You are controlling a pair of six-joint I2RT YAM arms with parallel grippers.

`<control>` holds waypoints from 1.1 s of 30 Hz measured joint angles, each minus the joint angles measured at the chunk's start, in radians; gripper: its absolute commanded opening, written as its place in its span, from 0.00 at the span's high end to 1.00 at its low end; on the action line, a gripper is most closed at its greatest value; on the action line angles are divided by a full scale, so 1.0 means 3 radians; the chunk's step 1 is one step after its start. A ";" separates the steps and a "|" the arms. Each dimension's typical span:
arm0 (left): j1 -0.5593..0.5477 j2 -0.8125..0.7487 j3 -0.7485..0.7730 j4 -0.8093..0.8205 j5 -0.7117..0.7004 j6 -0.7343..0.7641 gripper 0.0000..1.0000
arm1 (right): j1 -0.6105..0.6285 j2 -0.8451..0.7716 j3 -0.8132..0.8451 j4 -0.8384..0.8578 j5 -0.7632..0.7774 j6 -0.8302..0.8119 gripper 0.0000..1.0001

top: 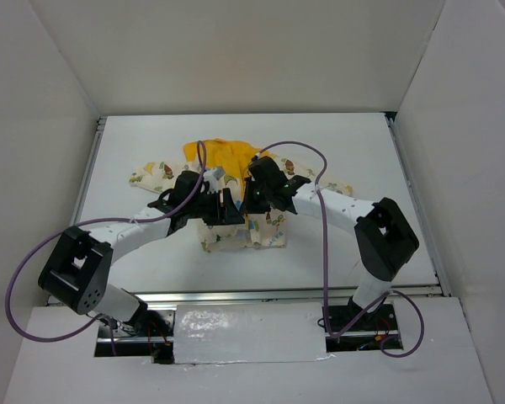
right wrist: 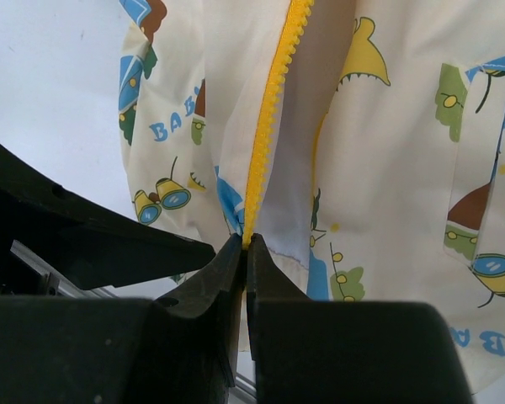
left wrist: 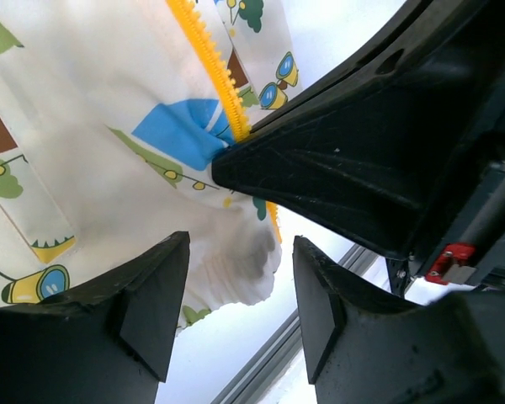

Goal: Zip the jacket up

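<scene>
The left arm rises from its base at the near left corner, folds at a raised elbow and sends its white forearm inward and away over the worktop (top: pixel 353 147). Its wrist is angled down, and the left gripper (top: pixel 223 210) hangs at the lower front of the jacket (top: pixel 236 237). Its fingers (left wrist: pixel 151 295) are spread wide and clasp nothing, and the cream hem shows through the gap between them.

The jacket lies in the middle of the worktop, yellow hood (top: pixel 223 151) at the far side, sleeves spread to both sides and hem toward the arms. The yellow zip (right wrist: pixel 273 93) runs down its front.

The right arm mirrors the left, elbow high at the near right, forearm slanting inward. The right gripper (right wrist: pixel 245 248) is pinched tight on the bottom end of the zip, just beside the left gripper's fingers
</scene>
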 measured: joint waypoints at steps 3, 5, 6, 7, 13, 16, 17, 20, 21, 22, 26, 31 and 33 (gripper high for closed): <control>-0.0001 -0.0009 0.0014 -0.0001 0.0001 0.0000 0.44 | 0.0005 0.0000 0.0000 0.0005 -0.0003 0.0028 1.00; -0.0005 -0.0009 0.0019 -0.0008 -0.0003 -0.0008 0.49 | 0.0005 0.0000 0.0000 0.0011 -0.0005 0.0052 1.00; -0.0009 -0.0009 0.0019 -0.0006 -0.0006 -0.0006 0.49 | 0.0005 0.0000 0.0000 0.0015 -0.0008 0.0058 1.00; -0.0014 -0.0008 0.0019 -0.0008 -0.0009 -0.0004 0.48 | 0.0005 0.0000 0.0000 0.0015 -0.0009 0.0064 1.00; -0.0041 0.0010 0.0019 0.0001 -0.0011 -0.0004 0.35 | 0.0010 0.0000 0.0000 0.0013 -0.0003 0.0078 1.00; -0.0065 0.0053 0.0019 0.0004 -0.0023 -0.0005 0.42 | 0.0020 0.0000 0.0004 0.0008 0.0009 0.0093 1.00; -0.0078 0.0066 0.0019 0.0000 -0.0028 -0.0005 0.45 | 0.0024 0.0000 0.0006 0.0004 0.0019 0.0100 1.00; -0.0117 0.0093 0.0020 -0.0010 -0.0053 -0.0006 0.59 | 0.0031 0.0000 0.0019 0.0001 0.0043 0.0127 1.00; -0.0125 0.0106 0.0020 -0.0018 -0.0066 -0.0010 0.63 | 0.0033 0.0000 0.0022 0.0003 0.0048 0.0136 1.00; -0.0131 0.0112 0.0022 -0.0022 -0.0084 -0.0003 0.70 | 0.0034 0.0000 0.0022 0.0001 0.0055 0.0139 1.00; -0.0132 0.0118 0.0031 -0.0028 -0.0111 -0.0001 0.78 | 0.0039 0.0000 0.0023 -0.0003 0.0078 0.0148 1.00; -0.0132 0.0118 0.0050 -0.0047 -0.0112 0.0004 0.95 | 0.0039 0.0000 0.0023 -0.0001 0.0088 0.0148 0.78; -0.0132 0.0118 0.0050 -0.0047 -0.0109 0.0005 1.00 | 0.0039 0.0000 0.0023 0.0004 0.0086 0.0141 0.64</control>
